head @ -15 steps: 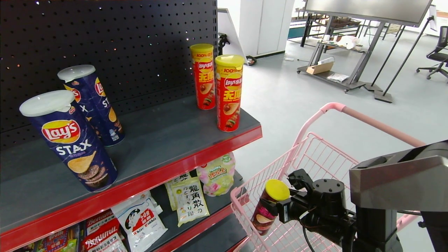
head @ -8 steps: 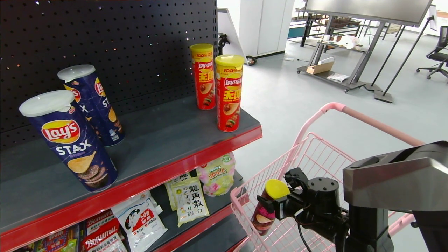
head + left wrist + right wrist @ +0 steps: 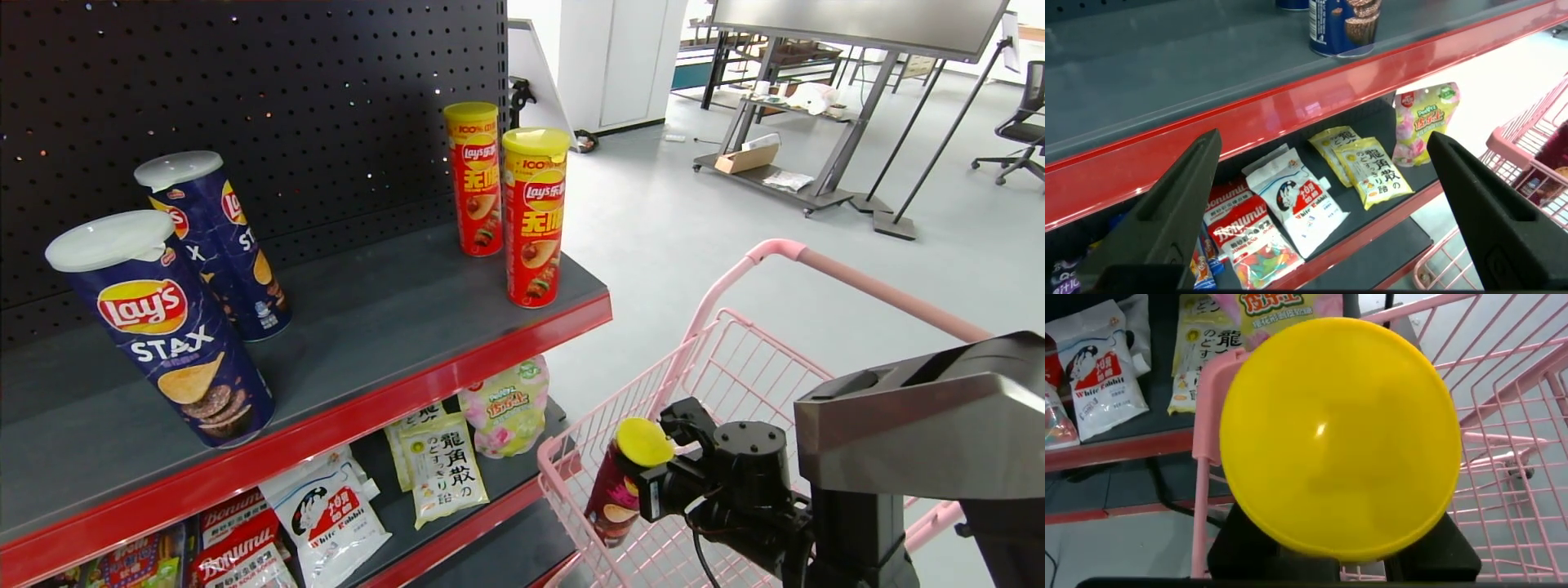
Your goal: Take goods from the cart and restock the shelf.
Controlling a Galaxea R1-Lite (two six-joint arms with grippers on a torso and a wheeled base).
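I have the right gripper [image 3: 655,488] clamped on the yellow-lidded chip can [image 3: 624,482], tilted at the pink cart [image 3: 735,359] corner at five o'clock, presumably to clear its rim toward the shelf [image 3: 392,327] at ten o'clock, while the left gripper [image 3: 1323,147] hangs with jaws spread.

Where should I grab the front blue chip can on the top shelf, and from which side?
Probably its mid-body, from the open front of the shelf: the front blue can stands on its base, a tall round tube, the pegboard behind.

Seen from the right wrist, the yellow lid [image 3: 1339,437] hides its can [image 3: 614,500].
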